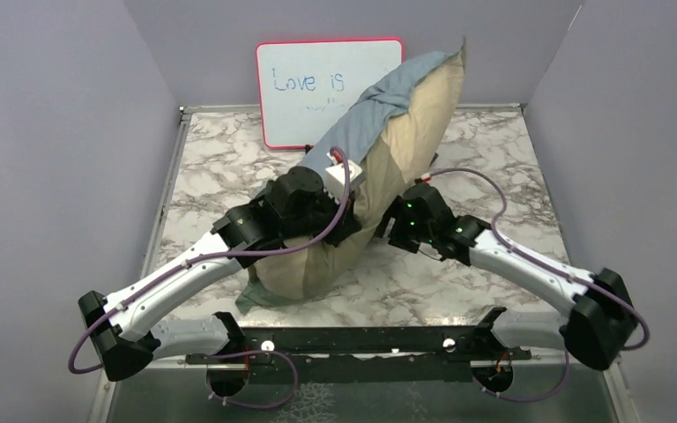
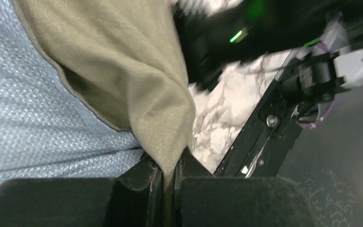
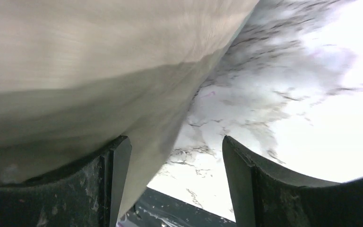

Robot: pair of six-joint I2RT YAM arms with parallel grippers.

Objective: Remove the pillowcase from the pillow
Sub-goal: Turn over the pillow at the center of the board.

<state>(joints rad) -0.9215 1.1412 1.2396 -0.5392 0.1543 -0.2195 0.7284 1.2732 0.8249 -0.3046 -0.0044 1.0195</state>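
Note:
The pillowcase [image 1: 405,132] stands tilted on the marble table, running from near left to far right, with its blue-grey side up and left and its tan face to the right. It is plump; the white pillow is hidden inside it. My left gripper [image 1: 349,211] is shut on a tan fold of the pillowcase [image 2: 137,71] near its middle; in the left wrist view [image 2: 170,166] the cloth is pinched between the jaws. My right gripper [image 1: 388,226] is open beside the tan face. In the right wrist view [image 3: 176,153] the tan cloth [image 3: 99,71] lies against the left finger [image 3: 118,175].
A red-framed whiteboard [image 1: 313,88] leans on the back wall behind the pillowcase. Grey walls close in the marble table [image 1: 494,159] on three sides. A black rail [image 1: 361,339] runs along the near edge between the arm bases.

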